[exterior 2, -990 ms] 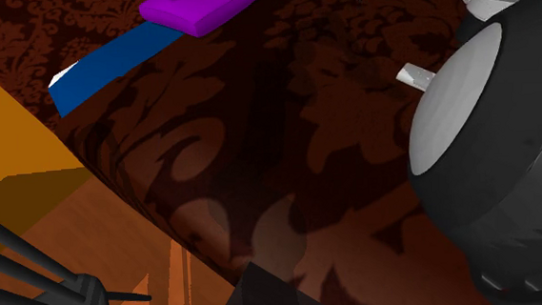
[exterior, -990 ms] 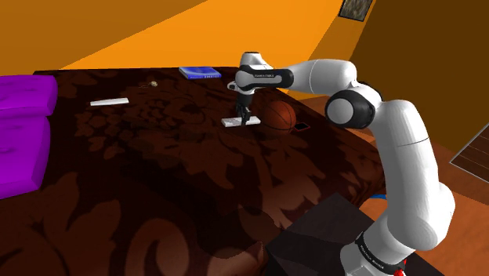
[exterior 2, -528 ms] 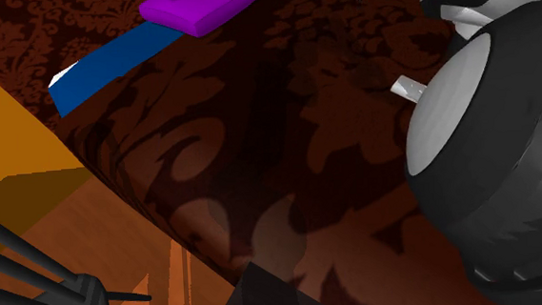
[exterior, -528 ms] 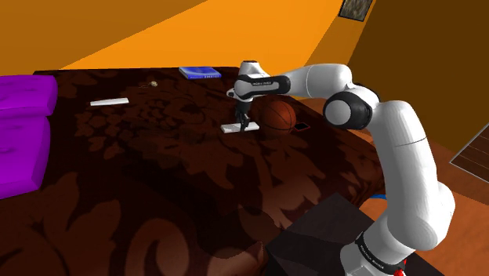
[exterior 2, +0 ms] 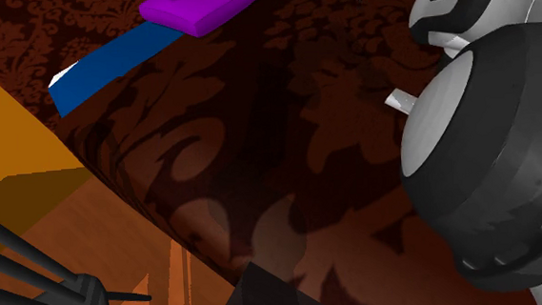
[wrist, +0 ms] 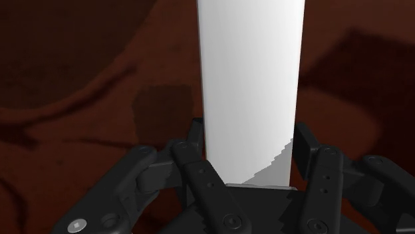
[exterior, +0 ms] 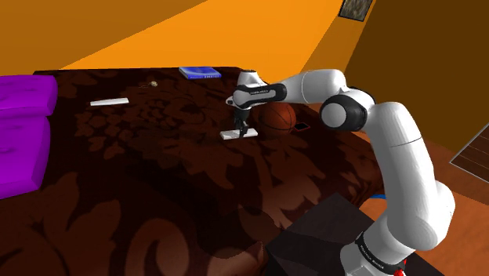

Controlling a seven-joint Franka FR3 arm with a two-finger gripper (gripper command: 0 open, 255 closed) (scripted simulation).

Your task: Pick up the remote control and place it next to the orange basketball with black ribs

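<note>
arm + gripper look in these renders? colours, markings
Arm: glossy white rounded links with dark grey-to-black joints, and a dark band with small white lettering near the hand. Gripper: all black and boxy; its jaws are blocky, with round screw heads on the linkages in the wrist view.

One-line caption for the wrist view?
Black gripper clasping a white remote control over the dark red patterned cover.

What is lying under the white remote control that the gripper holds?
The dark red patterned bedcover spreads beneath the remote control, which the gripper clasps. The patch directly under it is covered, so contact cannot be judged.
</note>
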